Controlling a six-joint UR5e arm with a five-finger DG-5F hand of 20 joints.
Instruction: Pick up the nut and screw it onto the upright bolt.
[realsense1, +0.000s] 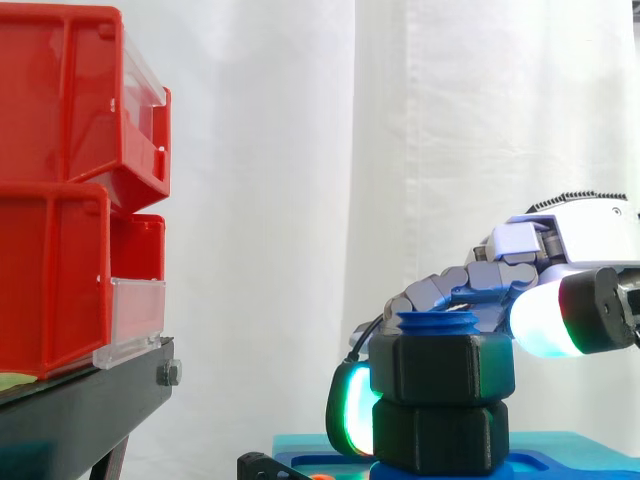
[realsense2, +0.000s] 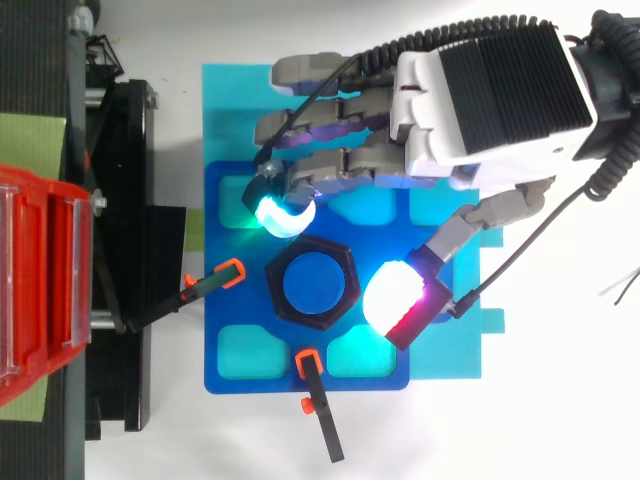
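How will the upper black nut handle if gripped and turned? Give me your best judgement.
The upper nut looks thick and blocky, so probably rigid and not fragile. Its flat hex sides should give grip, though the smooth black surface may slip a little. Sitting on the blue bolt, it is unlikely to roll or tip; it should just spin.

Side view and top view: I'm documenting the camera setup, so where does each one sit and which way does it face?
Side view: beside the work at about its height, looking level across the black nut on the blue bolt; the hand enters from the right.
Top view: above, looking down on the blue base plate; the hand comes in from the upper right.
Shared: the nut, bolt, hand and red bins.
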